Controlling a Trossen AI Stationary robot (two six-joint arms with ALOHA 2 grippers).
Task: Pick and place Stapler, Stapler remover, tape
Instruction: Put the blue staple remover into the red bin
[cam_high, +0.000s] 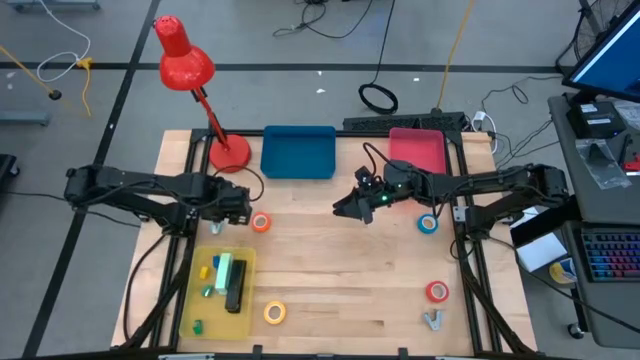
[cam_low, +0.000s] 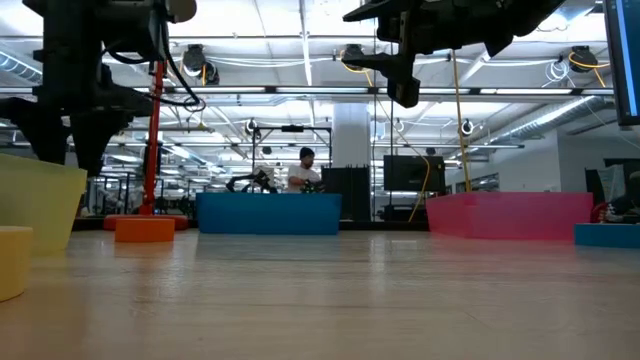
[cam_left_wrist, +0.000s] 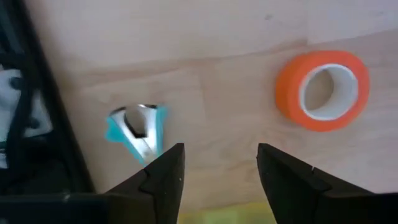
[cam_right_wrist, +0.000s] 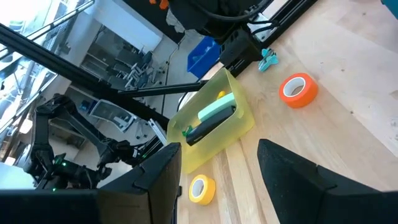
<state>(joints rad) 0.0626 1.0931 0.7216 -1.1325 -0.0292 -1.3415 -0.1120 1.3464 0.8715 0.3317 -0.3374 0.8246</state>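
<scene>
My left gripper hangs open above bare wood near the left edge, touching nothing. A blue staple remover lies on the table on one side of it and the orange tape roll lies flat on the other. My right gripper is open and raised over the table's middle, holding nothing. A black stapler and a green one lie in the yellow tray. The orange, yellow, blue and red rolls lie flat on the wood. A grey staple remover sits near the red roll.
A blue tray and a pink tray stand along the far edge. The red desk lamp's base stands at the far left. Small green, blue and yellow bits lie in the yellow tray. Bare wood stretches across the table's middle and near side.
</scene>
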